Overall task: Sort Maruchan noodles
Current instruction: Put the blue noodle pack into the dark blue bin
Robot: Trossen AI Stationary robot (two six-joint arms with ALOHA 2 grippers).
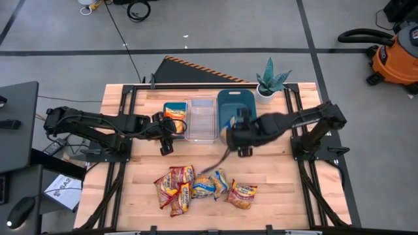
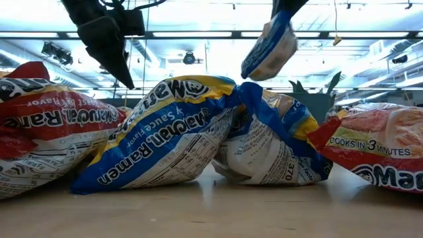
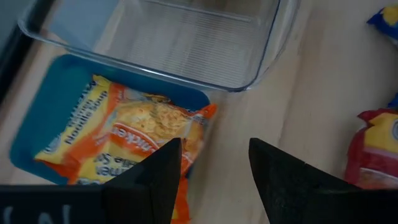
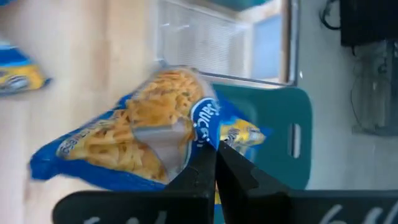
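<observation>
Maruchan noodles: a blue packet (image 4: 134, 140) hangs pinched in the right gripper (image 4: 214, 155) beside the dark teal bin (image 1: 236, 104); next, judged, release over it. Left gripper (image 3: 214, 165), fingers apart, hovers by the orange packet (image 3: 134, 140).

I have the left arm stretched across the table, its left gripper (image 3: 211, 171) hanging with fingers parted. My right arm reaches inward, the right gripper (image 4: 216, 163) raised, fingers pinched together.
</observation>
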